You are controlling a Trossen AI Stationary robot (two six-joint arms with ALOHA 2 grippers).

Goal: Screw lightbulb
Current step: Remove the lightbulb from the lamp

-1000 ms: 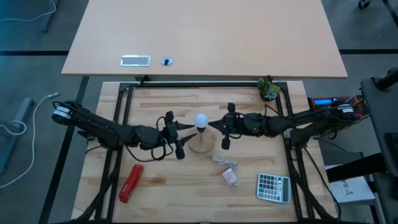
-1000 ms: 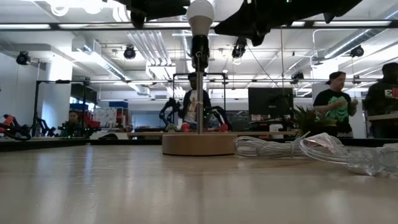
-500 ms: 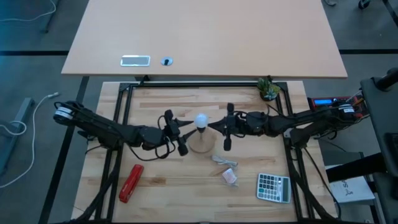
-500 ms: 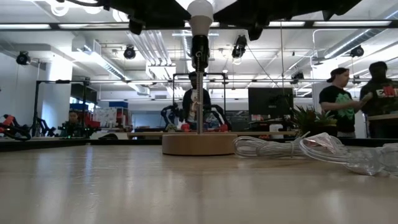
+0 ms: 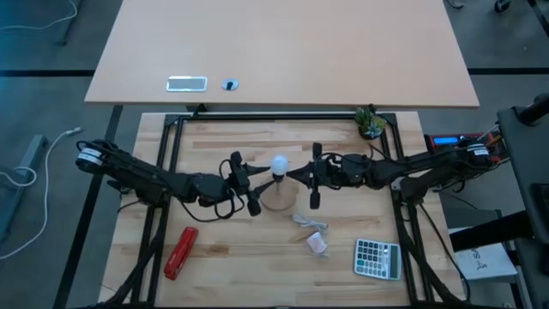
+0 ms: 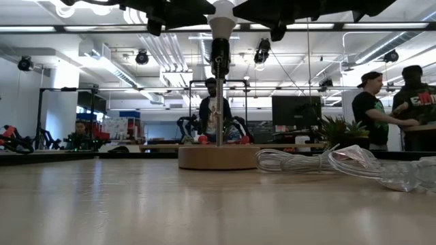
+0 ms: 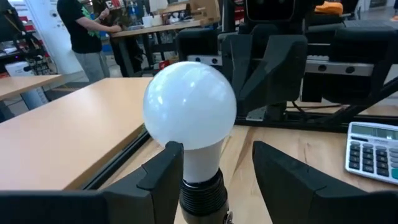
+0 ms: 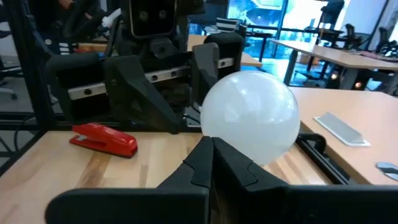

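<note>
The bulb [image 5: 278,164] is boxed in by the left gripper [image 5: 256,177] and right gripper [image 5: 298,176]; only front and back are free.

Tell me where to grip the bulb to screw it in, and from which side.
Grip the bulb across its round globe, coming in level from the side. It stands upright in the socket with its neck already seated, so only the globe is free. The left gripper already straddles the neck, fingers open; the right gripper sits opposite.

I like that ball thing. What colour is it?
The round frosted lightbulb is plain white, clearest in the left wrist view.
</note>
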